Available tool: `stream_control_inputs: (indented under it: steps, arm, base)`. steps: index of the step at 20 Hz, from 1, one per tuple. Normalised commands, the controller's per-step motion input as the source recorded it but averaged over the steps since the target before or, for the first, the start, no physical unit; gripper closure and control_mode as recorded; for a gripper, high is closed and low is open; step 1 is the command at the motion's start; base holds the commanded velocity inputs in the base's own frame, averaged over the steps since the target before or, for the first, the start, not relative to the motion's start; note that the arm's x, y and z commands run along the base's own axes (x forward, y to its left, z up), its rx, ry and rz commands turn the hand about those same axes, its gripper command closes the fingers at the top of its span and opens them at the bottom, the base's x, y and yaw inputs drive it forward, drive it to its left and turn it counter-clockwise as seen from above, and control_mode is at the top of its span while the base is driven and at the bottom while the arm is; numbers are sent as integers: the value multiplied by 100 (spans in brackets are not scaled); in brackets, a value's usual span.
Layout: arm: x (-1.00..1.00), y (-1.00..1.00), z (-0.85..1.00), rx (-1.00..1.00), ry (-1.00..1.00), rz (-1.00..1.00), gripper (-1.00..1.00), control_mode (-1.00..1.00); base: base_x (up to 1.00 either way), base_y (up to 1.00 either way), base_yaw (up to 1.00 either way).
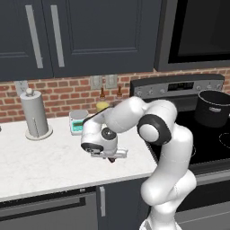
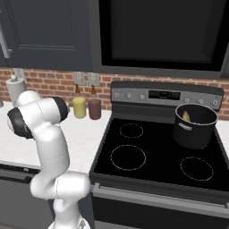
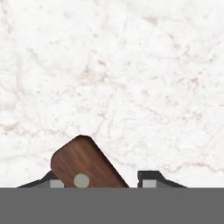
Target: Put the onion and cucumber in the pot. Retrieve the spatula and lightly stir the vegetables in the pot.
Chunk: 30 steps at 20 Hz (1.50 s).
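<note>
Even, flat rendered light — soft focus, faint shadows, no glare.

paper towel roll [image 1: 34,114], yellow jar [image 2: 79,108], stove [image 2: 147,152]

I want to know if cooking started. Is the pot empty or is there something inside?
Not empty. In the right base view, something yellowish shows below the rim inside the pot on the stove. What it is, I cannot tell.
</note>
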Motion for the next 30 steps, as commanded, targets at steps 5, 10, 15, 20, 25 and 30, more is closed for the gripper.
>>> stream_control_inputs:
  steps: [5, 10, 15, 20, 25, 30]
  arm:
    - [-35, 9, 27, -3, 0, 0, 100, -100]
    - [-35, 9, 91, 0, 0, 0, 100, -100]
    - [-31, 1, 100, 5, 0, -5, 100, -100]
    - [-28, 0, 100, 13, 0, -12, 100, -100]
    - [-37, 0, 100, 16, 2, -17, 100, -100]
    - [-44, 0, 100, 19, 11, -21, 100, -100]
  base:
    - [0, 0, 0]
    - [0, 0, 0]
    - [0, 0, 0]
    - [0, 0, 0]
    - [0, 0, 0]
    - [0, 0, 0]
